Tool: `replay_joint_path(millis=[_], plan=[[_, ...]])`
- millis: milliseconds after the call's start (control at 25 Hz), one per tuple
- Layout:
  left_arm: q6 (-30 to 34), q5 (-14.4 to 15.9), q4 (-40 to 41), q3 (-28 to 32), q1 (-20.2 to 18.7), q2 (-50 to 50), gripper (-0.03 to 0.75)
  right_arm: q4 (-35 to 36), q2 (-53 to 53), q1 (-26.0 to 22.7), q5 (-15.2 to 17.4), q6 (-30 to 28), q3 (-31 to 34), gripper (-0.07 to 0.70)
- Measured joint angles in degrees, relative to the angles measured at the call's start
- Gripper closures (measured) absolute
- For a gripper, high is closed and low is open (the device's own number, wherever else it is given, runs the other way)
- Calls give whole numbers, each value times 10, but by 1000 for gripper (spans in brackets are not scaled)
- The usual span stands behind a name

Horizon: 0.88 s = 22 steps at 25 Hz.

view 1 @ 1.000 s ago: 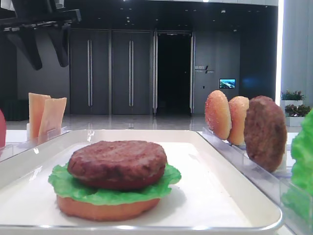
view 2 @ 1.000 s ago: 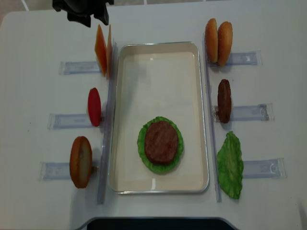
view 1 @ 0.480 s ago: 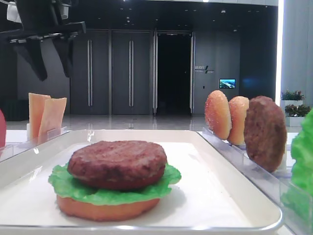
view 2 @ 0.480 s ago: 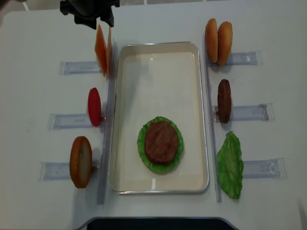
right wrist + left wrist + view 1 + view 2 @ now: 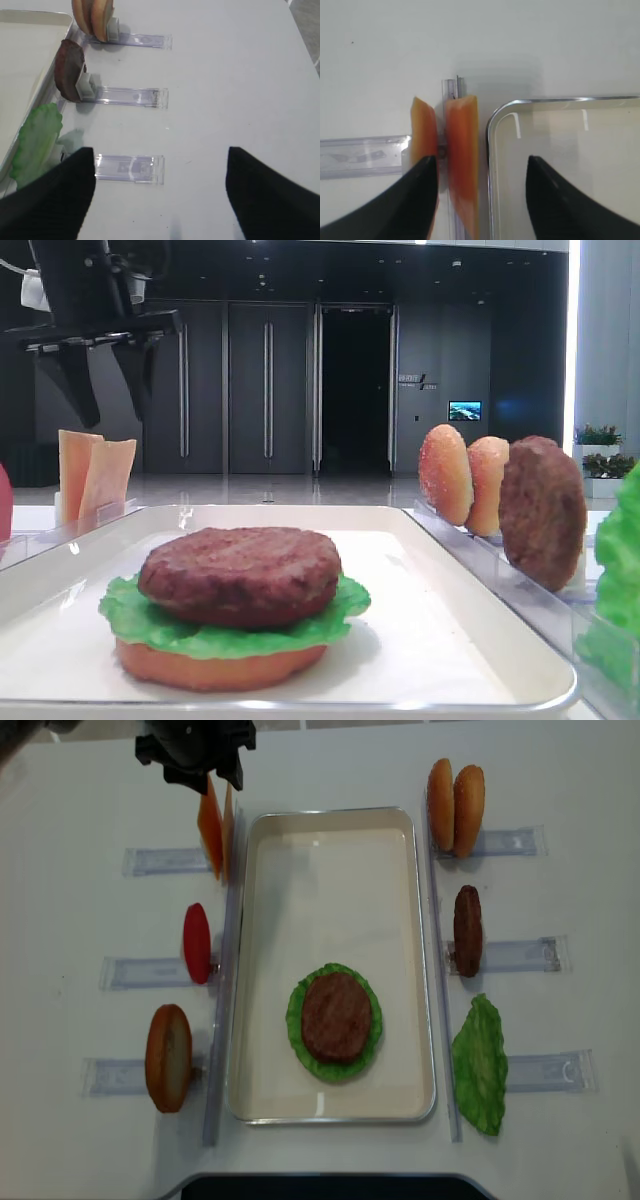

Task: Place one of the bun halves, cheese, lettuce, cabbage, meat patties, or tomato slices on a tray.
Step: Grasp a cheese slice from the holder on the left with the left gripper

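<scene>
Realsense view, upper left: left gripper (image 5: 215, 780), jaws spread, above two upright cheese (image 5: 210, 828) slices beside tray (image 5: 425, 1020); tray's lower middle holds bun base, lettuce (image 5: 296, 1038), patty (image 5: 336, 1016); right gripper (image 5: 160, 200), wrist view, open over bare table (image 5: 240, 75).

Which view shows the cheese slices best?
The left wrist view: the cheese shows large between open jaws. The low front view shows it small; the overhead edge-on, partly under the left gripper; the right wrist, none.
</scene>
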Motion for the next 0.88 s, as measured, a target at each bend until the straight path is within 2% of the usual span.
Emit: replay_joint_path(millis=[600,880], plan=[[0,-12,0,0,-2,31,283,0,0,0,0,0,0,90],[0,8,10,0,-3,42,283,0,0,0,0,0,0,90]])
